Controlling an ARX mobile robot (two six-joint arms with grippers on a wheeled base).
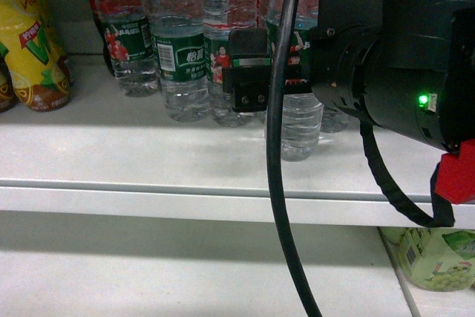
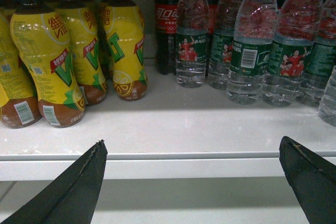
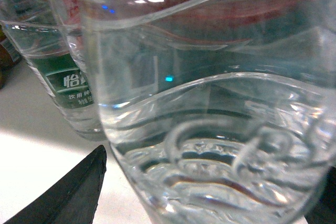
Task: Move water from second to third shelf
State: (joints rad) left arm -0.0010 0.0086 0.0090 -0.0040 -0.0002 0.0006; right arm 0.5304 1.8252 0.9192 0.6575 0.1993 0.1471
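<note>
Several water bottles with green labels stand in a row on the white shelf (image 1: 148,172). One water bottle (image 1: 297,128) stands in front of the row, nearer the shelf's edge. My right gripper (image 1: 289,83) reaches in from the right around it. In the right wrist view this bottle (image 3: 210,129) fills the frame between the dark fingers (image 3: 79,187). A thin gap shows between the left finger and the bottle's wall, so the jaws stand open. My left gripper (image 2: 191,142) hangs open and holds nothing, in front of the shelf's edge (image 2: 184,166), away from the water row (image 2: 251,56).
Yellow drink bottles (image 2: 44,61) crowd the shelf's left part, also seen in the head view (image 1: 33,50). Dark cola bottles (image 2: 165,24) stand behind the water. A black cable (image 1: 278,146) hangs across the front. A green-labelled bottle (image 1: 438,257) sits on the shelf below, at right.
</note>
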